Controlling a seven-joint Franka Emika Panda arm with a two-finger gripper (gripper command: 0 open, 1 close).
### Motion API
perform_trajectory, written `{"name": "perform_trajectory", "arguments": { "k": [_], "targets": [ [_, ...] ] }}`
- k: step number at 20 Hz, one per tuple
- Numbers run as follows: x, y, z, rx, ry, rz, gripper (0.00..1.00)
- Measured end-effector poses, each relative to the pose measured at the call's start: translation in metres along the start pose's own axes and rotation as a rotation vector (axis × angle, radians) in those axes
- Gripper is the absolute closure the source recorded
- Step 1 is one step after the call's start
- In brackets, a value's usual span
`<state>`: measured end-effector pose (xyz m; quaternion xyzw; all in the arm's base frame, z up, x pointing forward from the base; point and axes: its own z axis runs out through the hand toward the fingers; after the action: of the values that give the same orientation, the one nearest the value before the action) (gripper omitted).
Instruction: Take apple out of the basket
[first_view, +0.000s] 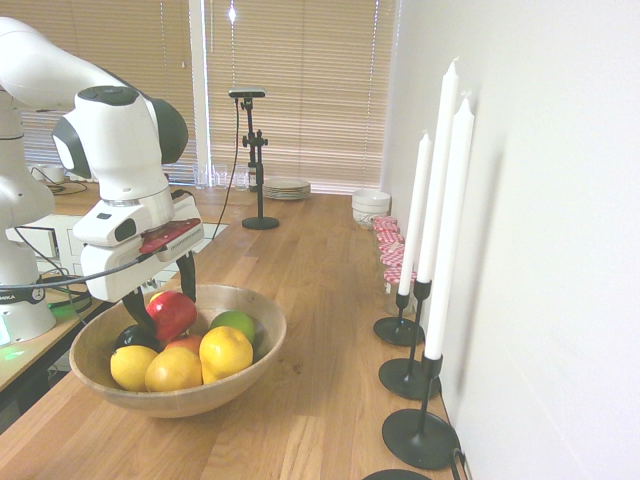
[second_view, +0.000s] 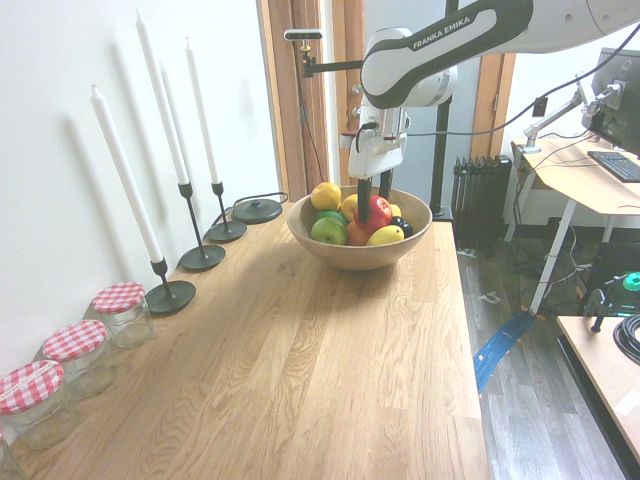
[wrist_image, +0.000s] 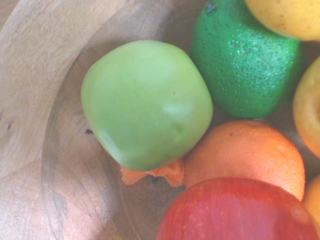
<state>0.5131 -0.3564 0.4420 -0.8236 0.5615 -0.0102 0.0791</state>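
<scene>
**Desk:** What is the arm doing here?

**Photographer:** The gripper (first_view: 160, 300) reaches down into the basket (first_view: 262, 335) on the wooden table (first_view: 330, 400), with one dark finger on each side of the apple (first_view: 172, 313). The fingers are closed onto the fruit, so it is gripped rather than merely straddled.

**Desk:** And where is the apple?

**Photographer:** Inside the rim, riding at the top of the pile. It looks slightly raised above its neighbours, though I cannot tell whether its underside touches them. In the wrist view it fills the bottom edge (wrist_image: 240, 210), directly below the camera, which fits a grip taken from straight above.

**Desk:** Why from above?

**Photographer:** My reading is that the pile leaves no other way in. Lemons (first_view: 225, 350) crowd the near side, a green fruit (first_view: 236, 322) sits just behind, and an orange-red fruit (wrist_image: 250, 152) presses against the apple from below. A vertical approach puts the fingers into the gaps without shoving anything aside.

**Desk:** How far along?

**Photographer:** The grasp seems made, the removal not yet. The apple has to rise clear of the rim, then travel sideways over bare table. The candlesticks (first_view: 425, 300) along the wall stand well apart from the basket, so they should pose little risk.
</scene>
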Motion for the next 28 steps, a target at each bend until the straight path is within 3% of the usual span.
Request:
{"name": "perform_trajectory", "arguments": {
  "k": [10, 14, 18, 21, 25, 28],
  "targets": [
    [0.001, -0.001, -0.002, 0.004, 0.001, 0.0, 1.0],
    [-0.011, -0.017, -0.041, 0.033, 0.021, -0.039, 1.0],
    [-0.054, -0.05, -0.109, 0.081, 0.056, -0.113, 1.0],
    [-0.101, -0.081, -0.134, 0.102, 0.054, -0.177, 1.0],
    [-0.171, -0.128, -0.138, 0.09, 0.052, -0.263, 1.0],
    [-0.211, -0.15, -0.115, 0.051, 0.049, -0.304, 1.0]
  ]
}}
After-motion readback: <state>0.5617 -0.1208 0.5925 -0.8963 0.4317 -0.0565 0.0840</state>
